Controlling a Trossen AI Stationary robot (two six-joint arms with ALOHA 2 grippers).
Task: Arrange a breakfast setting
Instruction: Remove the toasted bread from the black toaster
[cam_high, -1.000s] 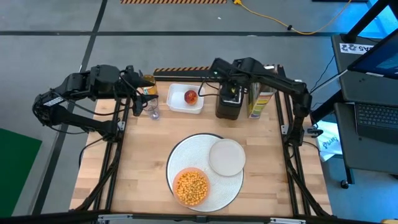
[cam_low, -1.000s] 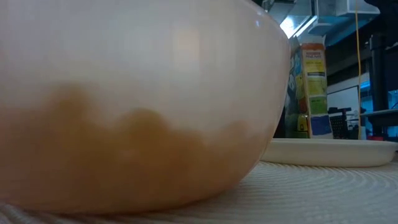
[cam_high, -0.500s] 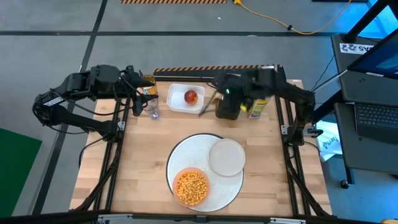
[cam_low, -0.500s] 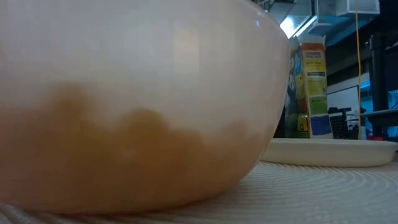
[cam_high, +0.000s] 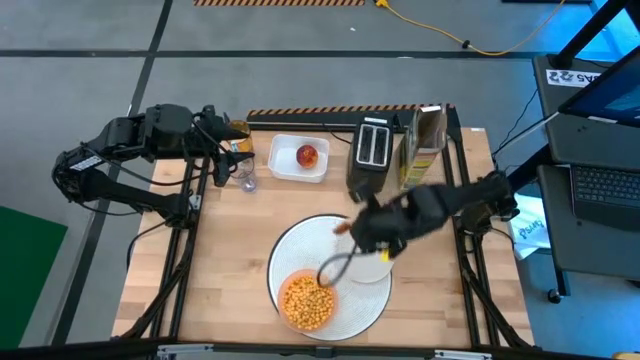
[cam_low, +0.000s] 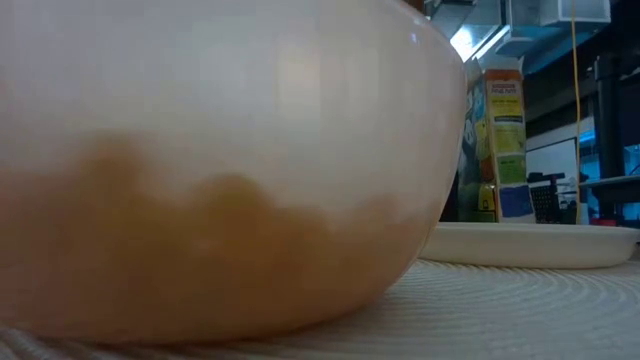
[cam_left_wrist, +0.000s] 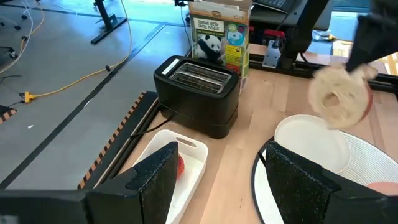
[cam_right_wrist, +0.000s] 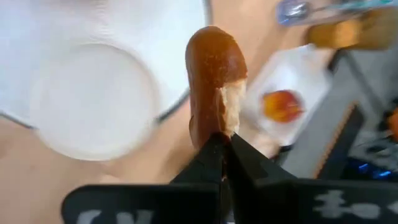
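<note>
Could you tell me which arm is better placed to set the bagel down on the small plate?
The right: its gripper already holds the bagel above the small pale plate, while the left gripper waits near the tray.

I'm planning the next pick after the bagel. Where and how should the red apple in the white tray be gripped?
Grip the red apple across its widest middle, coming straight down from above. It sits alone in the white tray, whose raised walls block a sideways approach, and its round body would slip from an off-centre pinch. The left gripper is nearest; the right gripper holds the bagel.
</note>
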